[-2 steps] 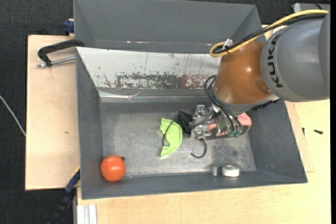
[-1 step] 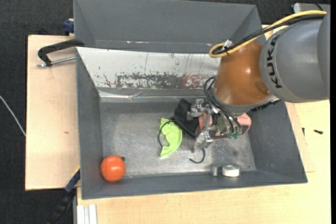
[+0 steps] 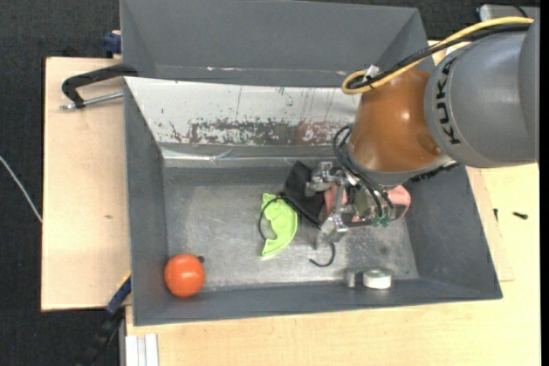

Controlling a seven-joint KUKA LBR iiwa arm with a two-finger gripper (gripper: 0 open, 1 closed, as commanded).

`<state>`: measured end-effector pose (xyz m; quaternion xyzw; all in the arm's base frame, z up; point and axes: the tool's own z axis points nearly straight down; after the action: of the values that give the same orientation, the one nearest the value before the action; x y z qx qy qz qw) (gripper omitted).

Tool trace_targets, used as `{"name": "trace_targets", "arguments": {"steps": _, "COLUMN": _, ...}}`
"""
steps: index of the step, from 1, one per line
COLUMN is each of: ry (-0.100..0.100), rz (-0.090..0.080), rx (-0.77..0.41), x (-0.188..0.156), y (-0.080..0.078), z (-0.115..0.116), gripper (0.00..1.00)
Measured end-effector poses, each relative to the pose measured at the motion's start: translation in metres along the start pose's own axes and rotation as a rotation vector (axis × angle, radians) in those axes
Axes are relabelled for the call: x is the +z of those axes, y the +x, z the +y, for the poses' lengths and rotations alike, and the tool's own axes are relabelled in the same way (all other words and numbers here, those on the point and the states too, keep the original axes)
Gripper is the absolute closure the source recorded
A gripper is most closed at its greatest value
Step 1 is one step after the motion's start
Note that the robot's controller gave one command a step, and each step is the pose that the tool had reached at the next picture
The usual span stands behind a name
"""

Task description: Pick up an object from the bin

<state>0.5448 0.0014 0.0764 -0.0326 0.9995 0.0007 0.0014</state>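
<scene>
**While the arm reaches into the bin: pincer low near the middle**

As I look down on the grey bin (image 3: 214,210), the arm (image 3: 485,94) comes in from the right, and its orange cover (image 3: 390,129) hangs over the right half of the floor. Below this cover the pincer (image 3: 330,225) is low, close to the floor of the bin and a little right of the middle. I cannot tell if the pincer is open or closed, and I see nothing held in it.

Three things lie nearest to it. A black block (image 3: 300,184) lies just beside it, up and to the left. A green curved piece (image 3: 279,225) lies flat on the floor just to the left of the pincer, and it seems to touch the black block. A pink thing (image 3: 399,200) shows on the right, partly hidden by the wrist.

Farther away, an orange ball (image 3: 184,274) rests in the front left corner. A small pale round thing (image 3: 375,278) lies at the front wall, below the pincer and apart from it.
</scene>
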Motion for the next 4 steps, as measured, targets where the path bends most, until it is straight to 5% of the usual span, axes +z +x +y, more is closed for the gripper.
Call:
{"name": "trace_targets", "arguments": {"steps": 1, "ry": -0.002, "rz": -0.011, "rx": 0.223, "x": -0.0009, "y": -0.0178, "z": -0.0085, "gripper": 1.0}}
{"name": "trace_targets", "arguments": {"steps": 2, "ry": -0.001, "rz": -0.002, "rx": 0.223, "x": 0.0014, "y": -0.0151, "z": -0.0087, "gripper": 0.0}}
{"name": "trace_targets", "arguments": {"steps": 3, "ry": -0.001, "rz": -0.002, "rx": 0.223, "x": 0.0014, "y": -0.0152, "z": -0.0088, "gripper": 0.0}}
{"name": "trace_targets", "arguments": {"steps": 4, "ry": -0.006, "rz": -0.01, "rx": 0.482, "x": 0.0, "y": -0.0153, "z": -0.0144, "gripper": 1.0}}
